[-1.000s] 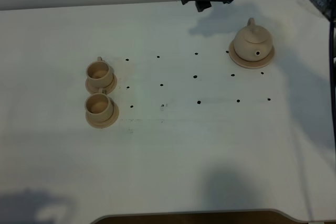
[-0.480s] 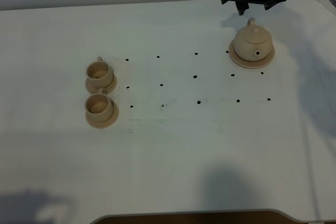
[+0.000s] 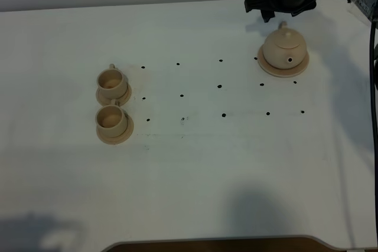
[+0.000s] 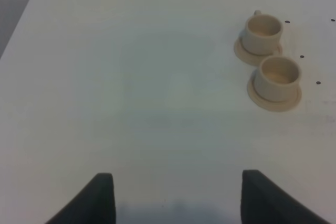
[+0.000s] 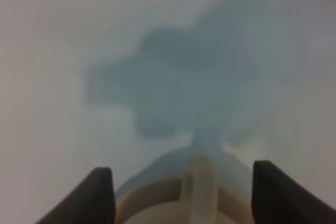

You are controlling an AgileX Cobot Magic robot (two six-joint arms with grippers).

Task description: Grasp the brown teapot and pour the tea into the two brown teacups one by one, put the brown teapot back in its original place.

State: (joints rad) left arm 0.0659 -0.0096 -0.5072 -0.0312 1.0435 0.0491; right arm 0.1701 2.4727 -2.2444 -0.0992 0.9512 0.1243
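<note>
The brown teapot (image 3: 284,45) sits upright on its flat round disc (image 3: 300,68) at the far right of the table, spout toward the near side. My right gripper (image 3: 280,13) hangs open just behind and above the loop handle (image 3: 282,25), touching nothing. In the right wrist view the blurred handle (image 5: 202,179) and the teapot (image 5: 152,203) show between the spread fingers (image 5: 100,195). The two brown teacups (image 3: 111,79) (image 3: 110,118) stand on small saucers at the left, one behind the other. My left gripper (image 4: 178,203) is open and empty, well short of the teacups (image 4: 263,27) (image 4: 278,73).
Small black dots (image 3: 220,86) mark a grid across the middle of the white table (image 3: 195,169). The table's far edge runs just behind the right gripper. The table's near edge (image 3: 224,241) curves at the bottom of the exterior view.
My right gripper has swung rightward along the far edge, from left of the teapot to just behind its handle, and has come down a little. Teapot and cups have not moved.
</note>
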